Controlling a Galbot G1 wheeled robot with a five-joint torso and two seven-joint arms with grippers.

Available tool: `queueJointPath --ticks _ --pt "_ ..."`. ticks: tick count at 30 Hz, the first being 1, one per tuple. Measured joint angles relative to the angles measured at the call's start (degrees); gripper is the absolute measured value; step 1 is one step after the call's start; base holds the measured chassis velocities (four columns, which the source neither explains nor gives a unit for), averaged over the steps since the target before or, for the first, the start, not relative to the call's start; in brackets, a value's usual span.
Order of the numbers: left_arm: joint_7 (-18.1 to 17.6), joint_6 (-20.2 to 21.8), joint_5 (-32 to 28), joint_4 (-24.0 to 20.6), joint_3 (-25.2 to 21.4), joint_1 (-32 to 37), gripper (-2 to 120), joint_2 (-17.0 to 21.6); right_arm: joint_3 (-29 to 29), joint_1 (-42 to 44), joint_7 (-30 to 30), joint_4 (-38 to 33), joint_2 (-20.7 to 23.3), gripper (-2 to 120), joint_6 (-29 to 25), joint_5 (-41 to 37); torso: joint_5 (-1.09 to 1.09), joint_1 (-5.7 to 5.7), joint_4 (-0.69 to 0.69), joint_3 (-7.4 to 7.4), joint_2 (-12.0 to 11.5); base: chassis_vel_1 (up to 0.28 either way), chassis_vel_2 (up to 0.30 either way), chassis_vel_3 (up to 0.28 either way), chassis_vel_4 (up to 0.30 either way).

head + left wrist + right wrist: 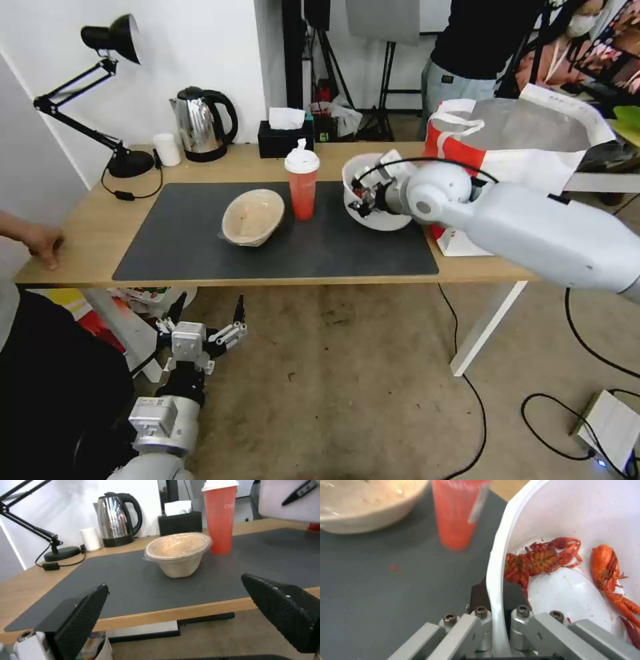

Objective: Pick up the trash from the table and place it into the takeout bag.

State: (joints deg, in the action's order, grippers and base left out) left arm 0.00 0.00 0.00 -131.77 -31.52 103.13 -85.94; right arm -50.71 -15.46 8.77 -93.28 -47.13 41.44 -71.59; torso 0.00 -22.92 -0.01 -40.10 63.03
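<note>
R hand [361, 197] is clamping the crayfish bowl [373, 190] rim, tilting it beside the takeout bag [513, 143] — nothing's bagged yet. Red cup [302, 183] & paper bowl [253, 217] are waiting on the table [87, 233]. L hand [205, 319] is hanging open below.

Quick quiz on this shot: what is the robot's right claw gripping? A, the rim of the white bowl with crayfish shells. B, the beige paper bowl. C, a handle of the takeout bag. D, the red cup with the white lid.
A: the right claw is clamped on the rim of the white bowl, one finger inside and one outside, with crayfish shells in it.
</note>
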Motion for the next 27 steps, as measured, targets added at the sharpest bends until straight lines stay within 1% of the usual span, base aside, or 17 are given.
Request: queueJointPath --ticks 5,12,21,27 --pt "0.00 0.00 0.00 0.00 0.00 0.00 100 0.00 -0.91 -2.49 -0.87 -2.45 0.20 0 -0.02 -0.92 0.00 0.00 0.00 0.01 0.00 0.000 0.000 0.000 0.000" --pt "0.00 0.00 0.00 0.00 0.00 0.00 100 0.00 -1.72 -6.06 -2.80 -4.49 -0.82 0 -0.04 -1.61 0.01 0.00 0.01 0.00 0.00 0.000 0.000 0.000 0.000" --pt "0.00 0.00 0.00 0.00 0.00 0.00 100 0.00 -2.25 -13.07 -4.86 -5.06 -1.90 0 -0.08 -4.06 0.00 0.00 0.01 0.00 0.00 0.000 0.000 0.000 0.000" --pt "0.00 0.00 0.00 0.00 0.00 0.00 100 0.00 -2.30 -17.68 -6.43 -4.03 -2.28 0 -0.10 -5.90 0.00 0.00 0.00 0.00 0.00 0.000 0.000 0.000 0.000"
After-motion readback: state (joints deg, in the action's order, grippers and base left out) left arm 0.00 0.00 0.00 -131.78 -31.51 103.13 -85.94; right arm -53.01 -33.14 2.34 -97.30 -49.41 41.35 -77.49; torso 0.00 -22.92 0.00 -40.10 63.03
